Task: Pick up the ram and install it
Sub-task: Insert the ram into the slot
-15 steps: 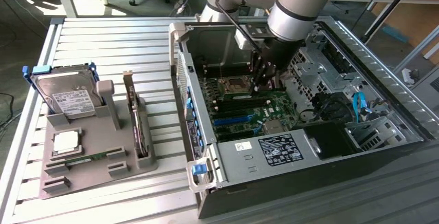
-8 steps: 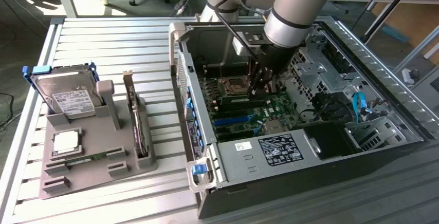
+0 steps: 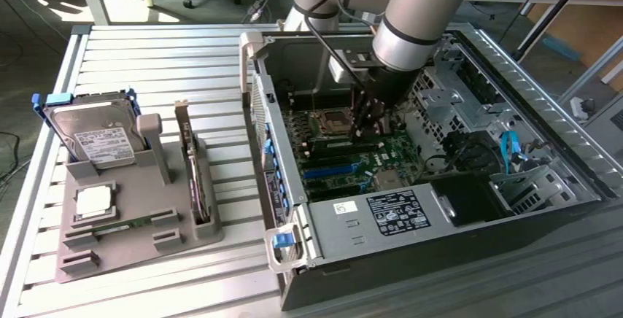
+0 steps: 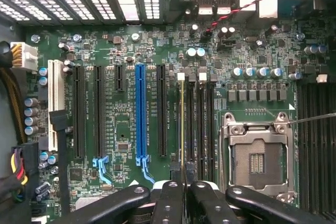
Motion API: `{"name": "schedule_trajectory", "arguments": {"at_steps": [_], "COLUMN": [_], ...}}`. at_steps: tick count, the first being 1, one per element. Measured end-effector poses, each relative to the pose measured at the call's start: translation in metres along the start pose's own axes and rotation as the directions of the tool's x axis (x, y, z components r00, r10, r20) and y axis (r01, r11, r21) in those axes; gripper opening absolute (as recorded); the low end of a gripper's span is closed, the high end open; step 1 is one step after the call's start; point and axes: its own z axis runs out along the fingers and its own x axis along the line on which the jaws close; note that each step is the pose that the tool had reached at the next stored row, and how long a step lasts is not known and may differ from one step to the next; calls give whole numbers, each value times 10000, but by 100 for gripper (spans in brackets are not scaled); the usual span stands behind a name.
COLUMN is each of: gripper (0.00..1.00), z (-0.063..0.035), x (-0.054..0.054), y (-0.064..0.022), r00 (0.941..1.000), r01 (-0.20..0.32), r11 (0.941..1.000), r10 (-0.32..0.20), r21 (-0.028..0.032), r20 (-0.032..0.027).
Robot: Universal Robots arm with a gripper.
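Inside an open computer case (image 3: 428, 249), the gripper (image 4: 184, 195) is clamped on the ram (image 4: 182, 124), held edge-on directly below it, its length running along the memory slots (image 4: 202, 124) beside the processor socket (image 4: 257, 156).

From the upper middle of the exterior frame the arm (image 3: 413, 19) hangs steeply down, its wrist ending just right of centre. The jaws stand nearly together, seemingly pinched on the thin edge of the ram (image 4: 182, 124), with dark fingers (image 4: 168, 203) on either side of it.
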Motion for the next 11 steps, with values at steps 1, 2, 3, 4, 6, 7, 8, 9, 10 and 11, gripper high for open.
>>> {"name": "schedule_trajectory", "arguments": {"at_steps": [1,2,3,4,6,7,8,9,10,11], "gripper": [12,12,12,12,12,12,12,12,12,12], "z": [1,1,3,7,45,55,55,57,61,64], "x": [0,0,-1,-2,-10,-13,-13,-14,-17,-20], "y": [0,0,0,0,-3,-4,-4,-4,-4,-4], "r00": [10000,9999,9999,9999,9999,9999,9999,9999,9999,9999], "r01": [90,106,106,106,106,107,107,106,106,107], "r11": [10000,9999,9999,9999,9999,9999,9999,9999,9999,9999], "r10": [-90,-106,-106,-106,-106,-107,-107,-106,-106,-107], "r21": [-3,-3,-3,-2,-6,-7,-8,-8,-6,-6], "r20": [-6,-7,-7,-5,-6,-6,-8,-8,-4,-4]}}
